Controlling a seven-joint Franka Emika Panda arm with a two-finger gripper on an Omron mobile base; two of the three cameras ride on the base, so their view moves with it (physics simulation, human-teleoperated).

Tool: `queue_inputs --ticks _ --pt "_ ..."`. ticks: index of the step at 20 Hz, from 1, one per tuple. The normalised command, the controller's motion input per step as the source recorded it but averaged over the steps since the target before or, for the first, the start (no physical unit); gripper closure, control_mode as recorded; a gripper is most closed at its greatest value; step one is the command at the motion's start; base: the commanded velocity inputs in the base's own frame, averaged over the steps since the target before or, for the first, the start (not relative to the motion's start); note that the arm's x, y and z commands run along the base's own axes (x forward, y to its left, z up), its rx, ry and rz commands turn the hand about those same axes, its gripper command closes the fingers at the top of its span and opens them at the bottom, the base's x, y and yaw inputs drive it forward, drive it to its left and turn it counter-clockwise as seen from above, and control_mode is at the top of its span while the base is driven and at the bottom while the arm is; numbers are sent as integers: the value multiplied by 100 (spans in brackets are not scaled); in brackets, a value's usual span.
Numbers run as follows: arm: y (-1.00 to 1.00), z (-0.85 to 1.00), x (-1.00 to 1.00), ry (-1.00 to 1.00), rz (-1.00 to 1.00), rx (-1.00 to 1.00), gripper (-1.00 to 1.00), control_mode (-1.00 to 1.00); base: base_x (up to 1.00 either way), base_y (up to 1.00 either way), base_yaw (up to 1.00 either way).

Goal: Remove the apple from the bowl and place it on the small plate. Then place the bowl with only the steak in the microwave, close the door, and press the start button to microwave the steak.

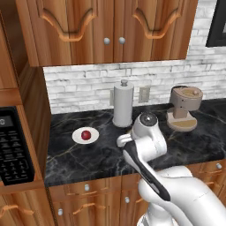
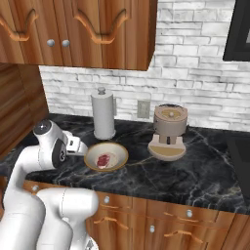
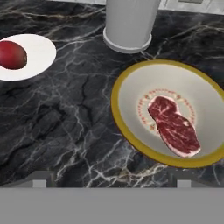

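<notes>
While the apple sits on the small plate, the spread, empty end effector could tip the bowl near the surface's front edge, sliding the steak out.

A bare strip of dark worktop is left between the small plate with the apple and the bowl. Passage behind the bowl is blocked by the paper-towel holder standing just beside its rim. The coffee maker is set well apart, with open worktop in front.
</notes>
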Motion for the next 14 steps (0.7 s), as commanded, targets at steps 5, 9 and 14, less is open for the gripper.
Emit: queue_inputs --ticks 5,9,14 --pt "-32 0 -43 2 -9 0 -100 -100 0 0 0" --pt "-18 0 -19 5 -8 0 -100 -100 0 0 0" --pt "0 0 28 10 1 0 -100 -100 0 0 0"
